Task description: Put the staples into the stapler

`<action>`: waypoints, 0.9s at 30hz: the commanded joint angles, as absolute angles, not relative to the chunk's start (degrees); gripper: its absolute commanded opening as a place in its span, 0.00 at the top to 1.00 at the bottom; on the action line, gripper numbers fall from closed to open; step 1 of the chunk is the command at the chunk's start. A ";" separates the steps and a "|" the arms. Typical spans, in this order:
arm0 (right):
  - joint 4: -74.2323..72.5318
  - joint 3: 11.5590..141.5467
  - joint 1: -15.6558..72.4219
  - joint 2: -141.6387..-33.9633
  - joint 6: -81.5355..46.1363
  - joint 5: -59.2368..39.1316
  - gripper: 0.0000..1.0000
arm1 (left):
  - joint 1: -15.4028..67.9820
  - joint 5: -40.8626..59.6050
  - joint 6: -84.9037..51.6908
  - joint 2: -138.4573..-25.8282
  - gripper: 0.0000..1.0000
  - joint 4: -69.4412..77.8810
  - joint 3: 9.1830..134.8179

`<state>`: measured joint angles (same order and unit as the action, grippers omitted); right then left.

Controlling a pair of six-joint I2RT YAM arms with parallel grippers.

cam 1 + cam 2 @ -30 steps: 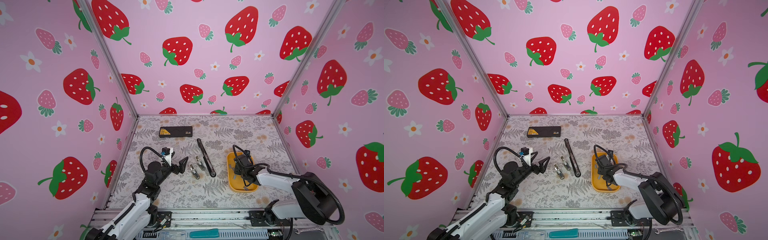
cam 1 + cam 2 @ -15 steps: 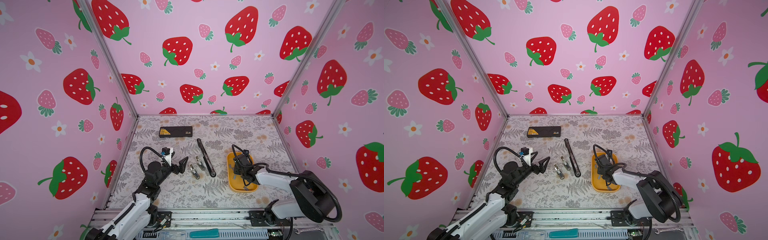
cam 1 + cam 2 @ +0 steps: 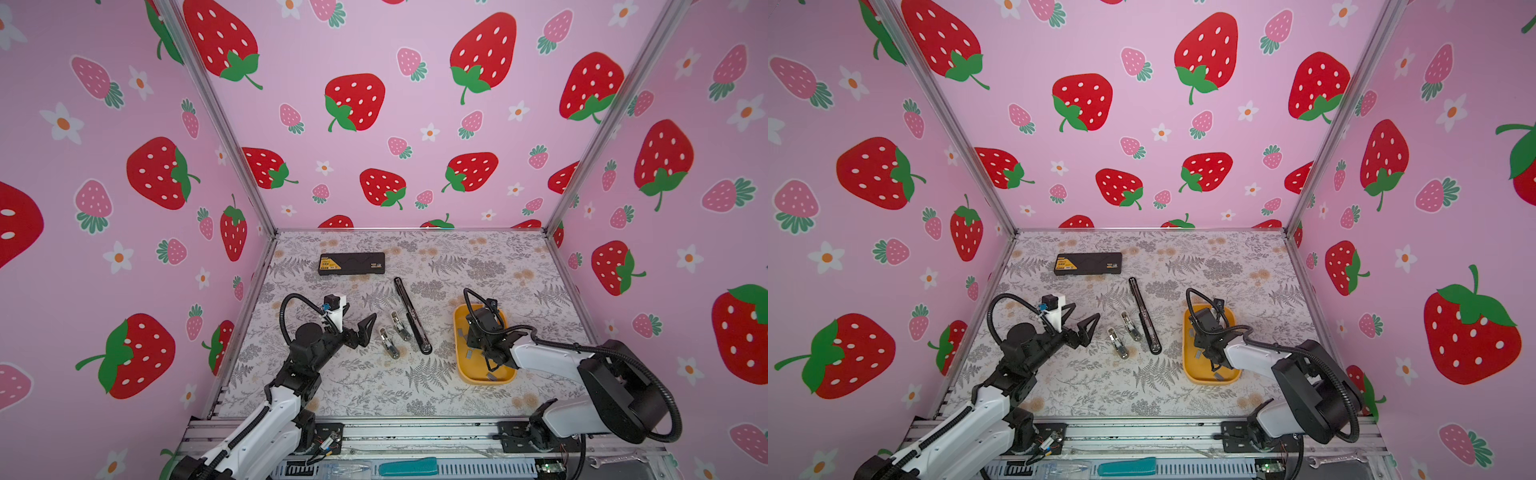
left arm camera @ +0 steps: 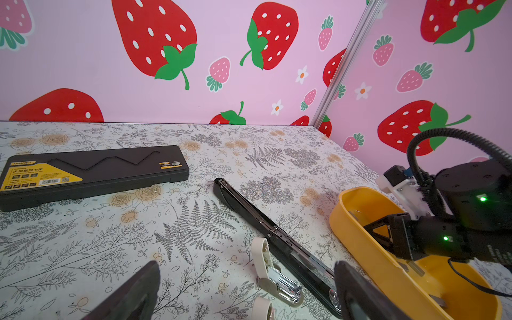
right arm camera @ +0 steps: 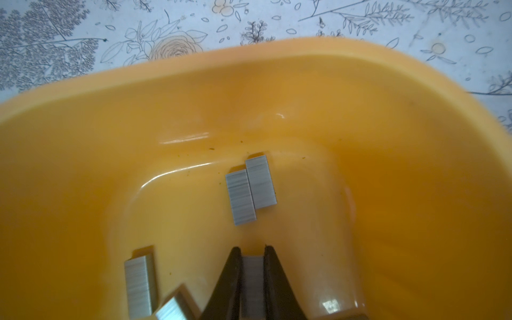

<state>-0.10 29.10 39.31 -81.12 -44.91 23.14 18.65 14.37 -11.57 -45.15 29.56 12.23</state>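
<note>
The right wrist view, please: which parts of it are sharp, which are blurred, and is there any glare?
In the right wrist view the middle pair of staples is sharp; the corner staples and right pincer are soft; glare streaks the yellow tray.

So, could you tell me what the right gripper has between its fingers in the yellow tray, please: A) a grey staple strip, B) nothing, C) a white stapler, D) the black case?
A: the right wrist view shows the right gripper pinching a grey staple strip between its fingers, inside the yellow tray.
</note>
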 commanded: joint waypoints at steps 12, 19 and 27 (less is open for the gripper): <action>2.75 25.50 39.38 -66.04 -41.01 22.80 0.86 | 18.90 -4.78 -34.05 -35.12 0.01 17.27 17.31; 0.21 23.72 39.55 -61.08 -38.32 22.06 0.86 | 21.08 -2.04 -54.25 -26.17 0.01 6.25 21.29; -1.84 21.72 39.64 -61.06 -37.27 21.44 0.86 | 23.81 -14.05 -54.93 -23.63 0.01 -5.08 24.05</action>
